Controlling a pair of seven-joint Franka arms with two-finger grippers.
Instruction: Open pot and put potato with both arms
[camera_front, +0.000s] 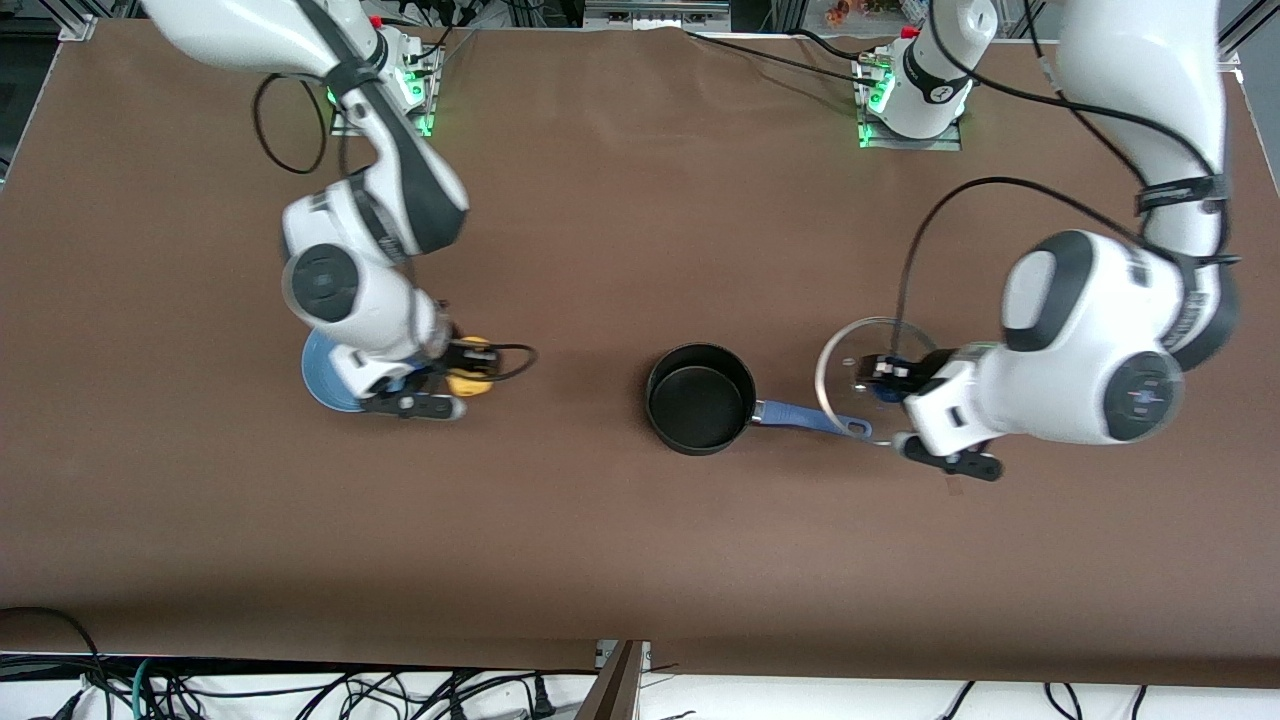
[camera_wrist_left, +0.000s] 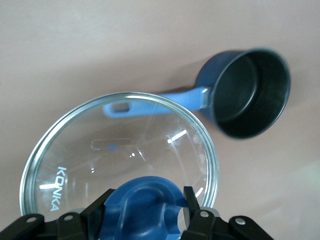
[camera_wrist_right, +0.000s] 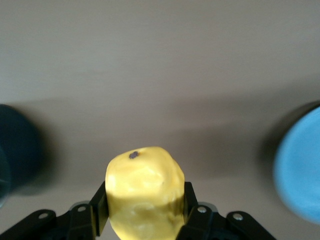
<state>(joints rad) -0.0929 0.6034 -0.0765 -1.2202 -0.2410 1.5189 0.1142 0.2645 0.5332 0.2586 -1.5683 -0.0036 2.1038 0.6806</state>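
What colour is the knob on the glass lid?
Blue, the knob matching the pot handle; clearest in the left wrist view.

Even overhead light, soft short shadows on the table (camera_front: 620, 560). Glare streaks on the glass lid (camera_wrist_left: 120, 145). Right wrist view: blue plate (camera_wrist_right: 300, 170) blurred; potato (camera_wrist_right: 145, 195) sharp.

Front view: high, facing both arm bases, looking steeply down on the whole desk (camera_front: 620, 560)
Left wrist view: close above the left claw (camera_wrist_left: 146, 210); looks down through the glass lid (camera_wrist_left: 120, 145) at the pot (camera_wrist_left: 250, 92)
Right wrist view: close above the right claw (camera_wrist_right: 145, 210); looks down at the desk
Shared: pot and lid appear in front and left wrist views; blue plate (camera_wrist_right: 300, 165) in front and right wrist views
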